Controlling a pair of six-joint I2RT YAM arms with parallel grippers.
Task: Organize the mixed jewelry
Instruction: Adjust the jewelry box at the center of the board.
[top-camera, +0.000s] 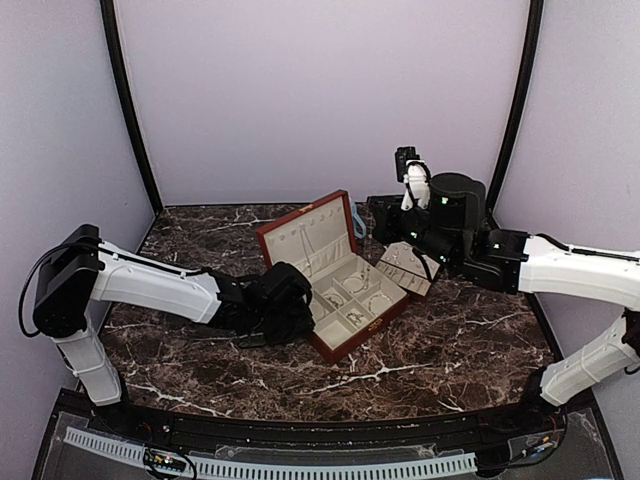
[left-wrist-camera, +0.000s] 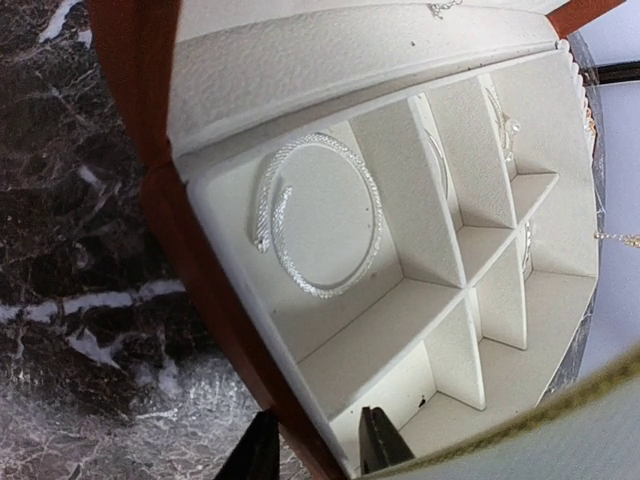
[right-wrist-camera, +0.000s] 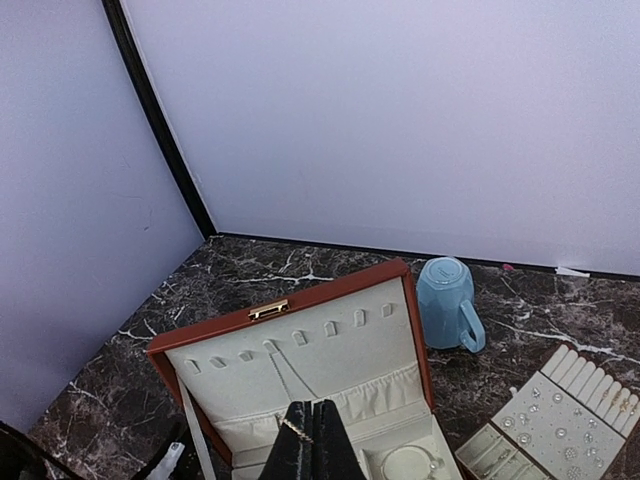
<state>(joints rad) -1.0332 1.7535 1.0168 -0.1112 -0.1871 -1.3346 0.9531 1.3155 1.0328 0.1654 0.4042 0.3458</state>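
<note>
Left gripper (left-wrist-camera: 320, 446) has its jaws half-open astride the jewelry box (left-wrist-camera: 150, 200) wall, and I can't tell if they're biting yet. My right gripper (right-wrist-camera: 311, 435) is pinched shut near the open lid. Jewelry's bracelets and other pieces in several compartments, a necklace hanging in the lid, plus studs (right-wrist-camera: 545, 420) on the slotted tray (right-wrist-camera: 585, 375), so if left tugs that wall, the box skids and pieces hop compartments.

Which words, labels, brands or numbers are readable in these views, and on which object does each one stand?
None: no readable text shows on the box, the mug or the tray.
The clasp on the lid is too small to show any mark.
</note>
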